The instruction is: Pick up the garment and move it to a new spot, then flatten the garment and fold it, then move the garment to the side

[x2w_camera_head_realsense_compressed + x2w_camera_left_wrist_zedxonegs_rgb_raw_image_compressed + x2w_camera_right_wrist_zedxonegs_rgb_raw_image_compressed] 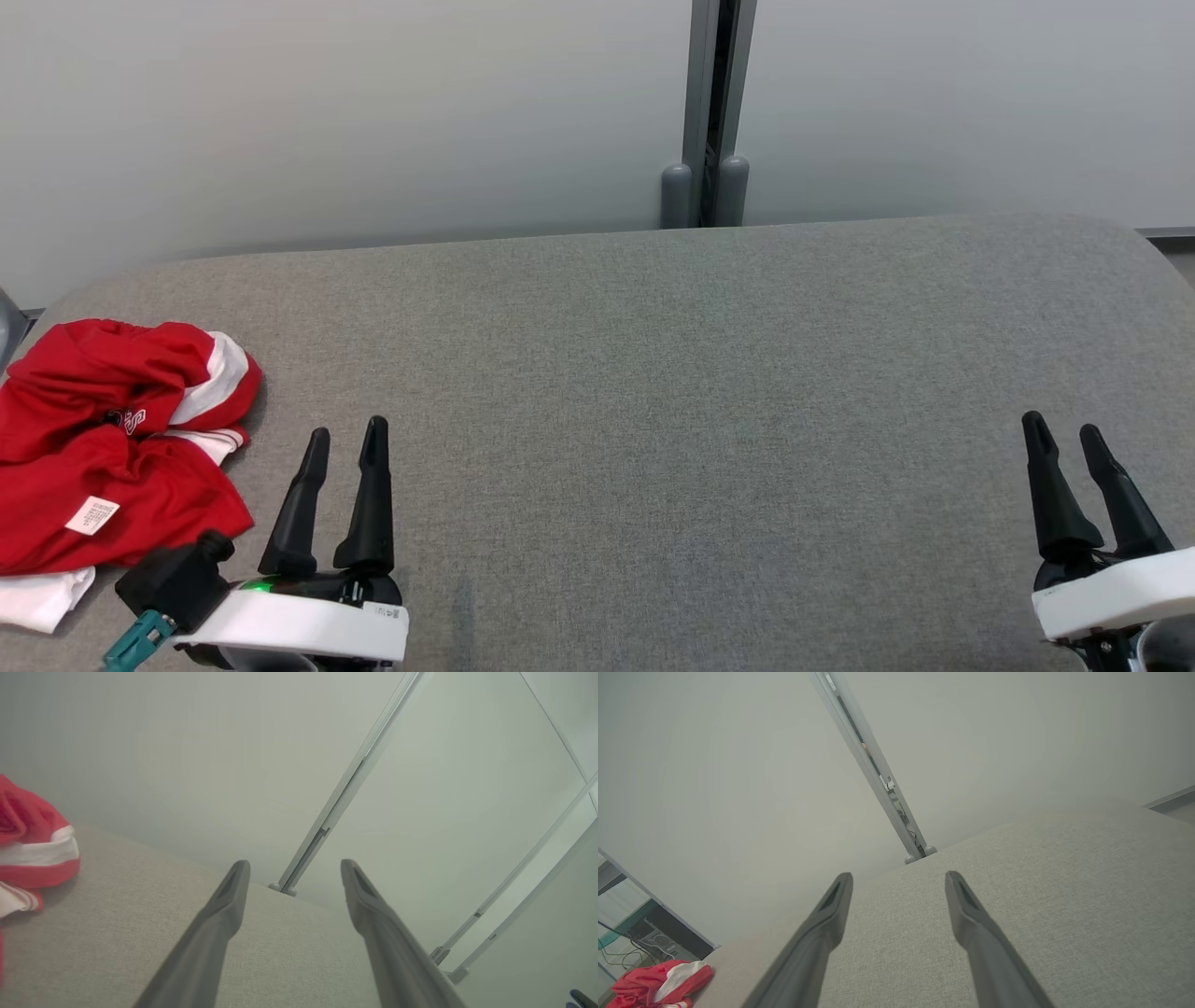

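Gaping empty, left gripper [348, 427] and right gripper [1061, 423] apparently hover above the table [653, 373], garment [103, 439] untouched.

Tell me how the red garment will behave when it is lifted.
The red garment lies crumpled in soft folds, so it will likely hang floppy and unfurl when lifted. It looks like thin cloth, probably light. On the grey fabric surface it may drag rather than slide.

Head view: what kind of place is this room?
Probably a lab or test room: a grey fabric-covered table against pale partition walls, a crumpled red garment on it, and a computer with cables beyond.
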Tool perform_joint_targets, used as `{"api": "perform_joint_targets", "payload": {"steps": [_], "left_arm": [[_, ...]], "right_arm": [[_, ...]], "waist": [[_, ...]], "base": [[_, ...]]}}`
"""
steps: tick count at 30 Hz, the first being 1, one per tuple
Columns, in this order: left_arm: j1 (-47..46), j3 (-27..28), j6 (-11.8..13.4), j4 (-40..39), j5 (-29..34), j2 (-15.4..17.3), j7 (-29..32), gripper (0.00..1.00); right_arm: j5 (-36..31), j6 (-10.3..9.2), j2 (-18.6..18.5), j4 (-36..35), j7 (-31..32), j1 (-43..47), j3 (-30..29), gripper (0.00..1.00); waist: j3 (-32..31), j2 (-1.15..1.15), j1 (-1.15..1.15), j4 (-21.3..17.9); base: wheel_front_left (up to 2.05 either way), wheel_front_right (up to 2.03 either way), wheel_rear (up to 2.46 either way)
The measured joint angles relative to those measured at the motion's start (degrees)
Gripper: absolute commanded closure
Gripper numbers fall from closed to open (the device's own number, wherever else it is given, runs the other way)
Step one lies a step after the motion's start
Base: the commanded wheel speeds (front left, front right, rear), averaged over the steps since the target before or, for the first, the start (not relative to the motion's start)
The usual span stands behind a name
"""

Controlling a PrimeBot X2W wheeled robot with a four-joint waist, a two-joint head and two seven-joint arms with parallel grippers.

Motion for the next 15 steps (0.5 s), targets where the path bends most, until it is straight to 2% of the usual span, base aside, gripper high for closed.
{"api": "perform_joint_targets", "payload": {"steps": [15], "left_arm": [[-2.0,0.0,1.7,2.6,10.5,1.1,0.8,0.0]], "right_arm": [[-11.1,0.01,-0.4,3.6,-4.6,-1.6,3.4,0.0]], "waist": [[0.1,0.0,0.0,0.1]], "base": [[0.0,0.0,0.0]]}}
